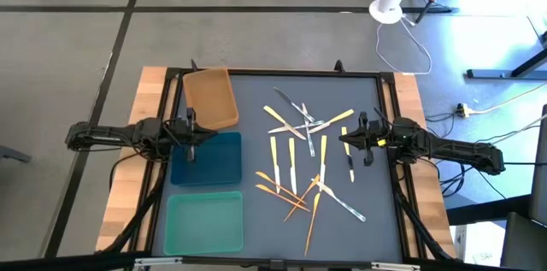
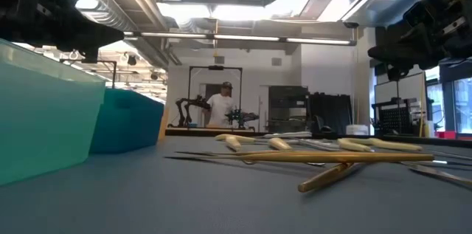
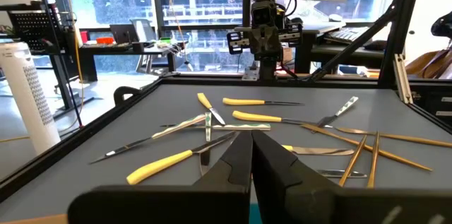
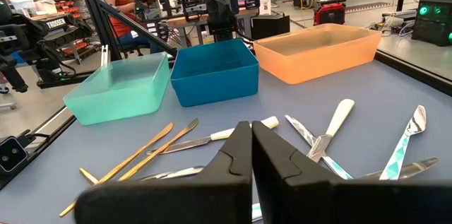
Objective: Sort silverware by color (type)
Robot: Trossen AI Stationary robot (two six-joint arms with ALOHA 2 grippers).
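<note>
The silverware lies scattered flat on the grey mat, right of the middle. It includes yellow-handled pieces (image 1: 275, 120) (image 3: 159, 167), all-silver pieces (image 1: 342, 204) (image 4: 413, 136) and orange-gold pieces (image 1: 296, 205) (image 4: 134, 157). My left gripper (image 1: 200, 134) (image 3: 251, 159) hangs shut and level above the far left edge of the blue tray, pointing toward the silverware. My right gripper (image 1: 345, 140) (image 4: 251, 155) hangs shut and level above the mat at the right edge of the pile, pointing toward the trays. Neither holds anything.
Three trays stand in a column along the mat's left side: brown (image 1: 209, 98) at the far end, blue (image 1: 214, 164) in the middle, teal (image 1: 203, 222) nearest. Black frame rails border the mat. A person stands in the room beyond the table (image 2: 221, 105).
</note>
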